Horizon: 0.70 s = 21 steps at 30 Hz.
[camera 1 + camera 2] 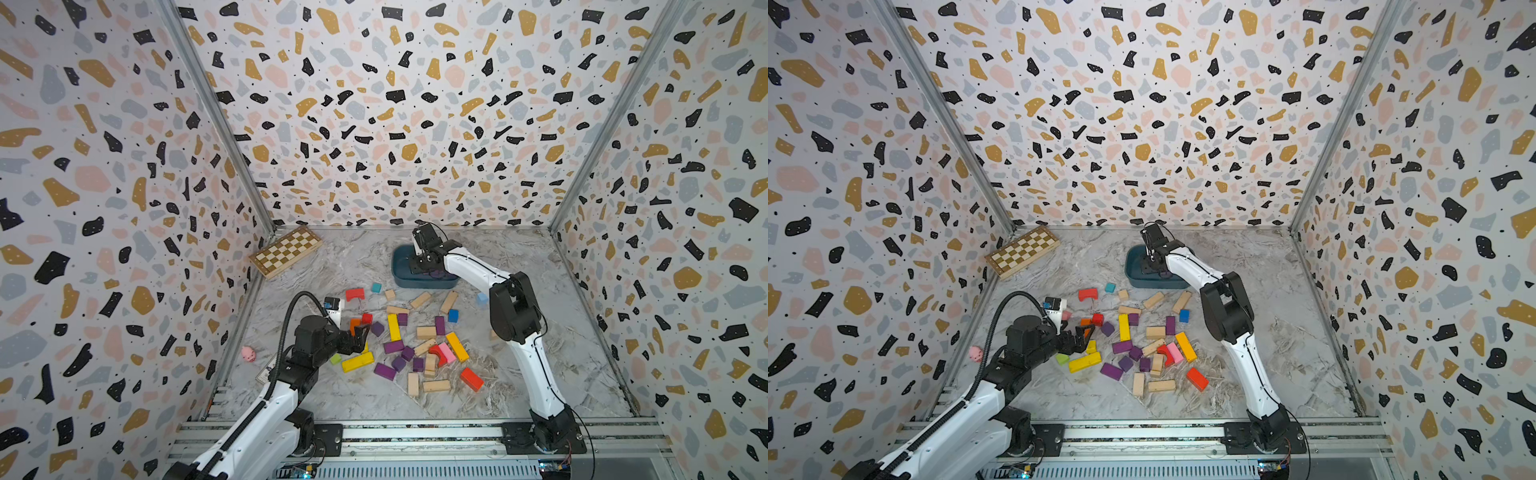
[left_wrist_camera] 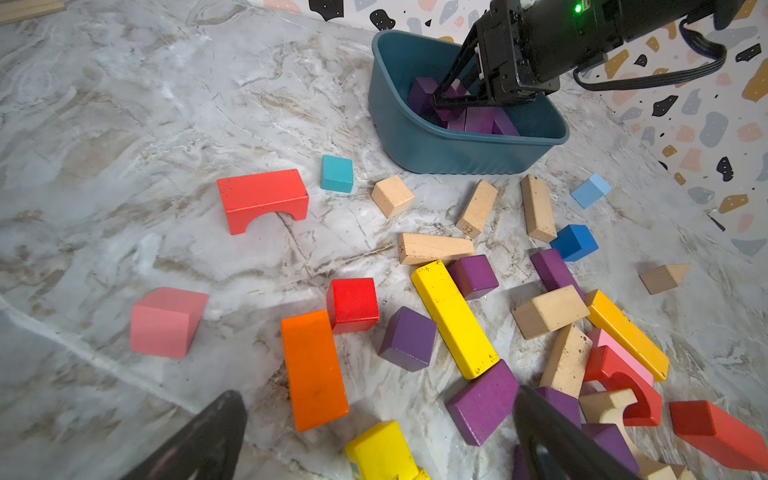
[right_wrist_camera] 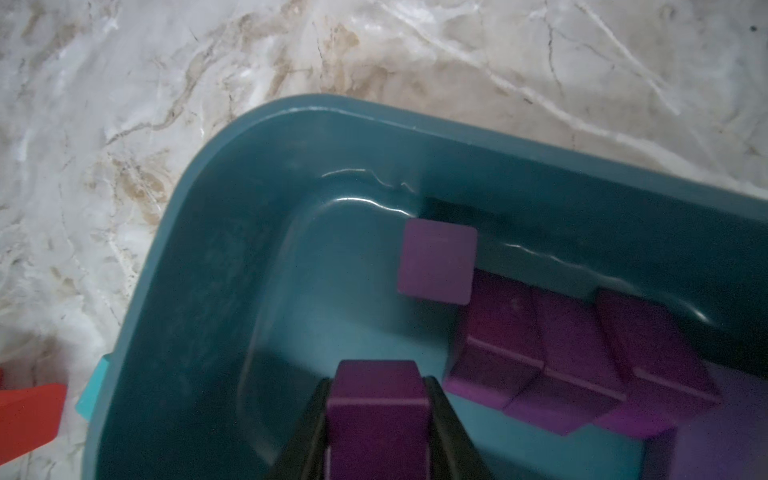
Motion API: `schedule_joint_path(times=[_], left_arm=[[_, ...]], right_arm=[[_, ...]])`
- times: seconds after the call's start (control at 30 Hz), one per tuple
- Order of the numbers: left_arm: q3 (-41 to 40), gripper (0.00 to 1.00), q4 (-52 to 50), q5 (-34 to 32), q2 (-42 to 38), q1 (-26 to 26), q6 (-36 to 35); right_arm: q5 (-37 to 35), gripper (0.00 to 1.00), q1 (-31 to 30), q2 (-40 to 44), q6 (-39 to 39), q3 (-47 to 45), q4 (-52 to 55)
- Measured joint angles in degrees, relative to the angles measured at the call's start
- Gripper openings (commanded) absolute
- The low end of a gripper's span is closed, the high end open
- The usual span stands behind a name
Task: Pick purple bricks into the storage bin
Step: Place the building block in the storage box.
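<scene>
Marbled desk (image 1: 540,291): right hand (image 3: 378,386) clamps a purple brick (image 3: 376,419) low in the bin (image 3: 187,270), left hand (image 2: 378,397) gapes; I'd release gently.

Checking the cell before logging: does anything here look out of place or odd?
Two strays: a small pink toy figure lies alone by the left wall, and a wooden chessboard sits askew in the far left corner.

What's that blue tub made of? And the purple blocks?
The storage bin looks like plastic: smooth, slightly glossy walls and rounded moulded corners. The purple bricks seem to be painted wood: matte, sharp-edged, and shaped like the bare wooden blocks nearby.
</scene>
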State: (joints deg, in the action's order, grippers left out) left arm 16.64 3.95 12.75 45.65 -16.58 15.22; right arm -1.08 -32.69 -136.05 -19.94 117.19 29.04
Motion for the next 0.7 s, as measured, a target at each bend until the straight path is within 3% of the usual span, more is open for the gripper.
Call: schedule_joint_path(times=[0.47, 0.7], left_arm=[[0.00, 0.99, 0.00, 0.00, 0.00, 0.00, 0.02], [0.00, 0.99, 0.00, 0.00, 0.00, 0.00, 0.00]], right_arm=[[0.20, 0.26, 1.95, -3.02, -0.57, 1.84, 0.17], [0.09, 0.35, 1.95, -3.78, -0.57, 3.85, 0.37]])
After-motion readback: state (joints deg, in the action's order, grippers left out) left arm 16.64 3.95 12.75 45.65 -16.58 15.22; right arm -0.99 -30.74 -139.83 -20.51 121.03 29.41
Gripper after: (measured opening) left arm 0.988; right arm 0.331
